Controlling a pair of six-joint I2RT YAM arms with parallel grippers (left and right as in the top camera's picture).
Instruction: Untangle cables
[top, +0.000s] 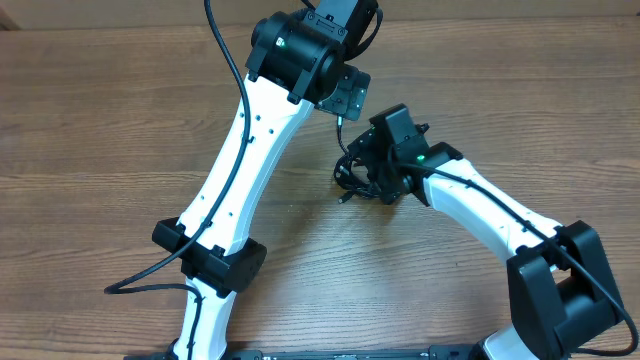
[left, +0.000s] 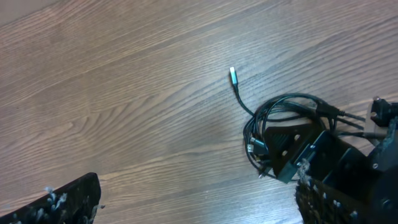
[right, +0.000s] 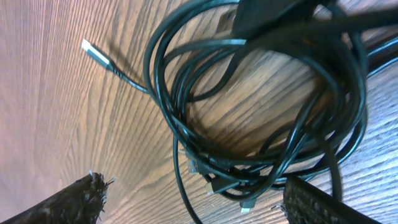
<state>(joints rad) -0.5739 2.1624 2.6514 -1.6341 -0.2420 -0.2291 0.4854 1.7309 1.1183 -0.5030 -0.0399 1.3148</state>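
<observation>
The cables (top: 345, 180) lie as one tangled black coil on the wooden table near its middle. In the left wrist view the cables (left: 273, 118) sit at the right, and one silver-tipped plug (left: 233, 76) trails out to the upper left. My right gripper (top: 368, 170) hovers directly over the tangle. In its own view the right gripper (right: 193, 205) is open, with loops and several plug ends of the cables (right: 249, 149) lying between and just beyond its fingers (right: 320, 202). My left gripper (left: 199, 205) is open over bare wood, just beside the tangle.
The table (top: 120, 130) is bare wood all round the tangle. The left arm (top: 235, 170) crosses diagonally from the front edge to the back middle. A thick black arm wire (top: 140, 283) loops out at the front left. The right arm's base (top: 560, 290) stands at the front right.
</observation>
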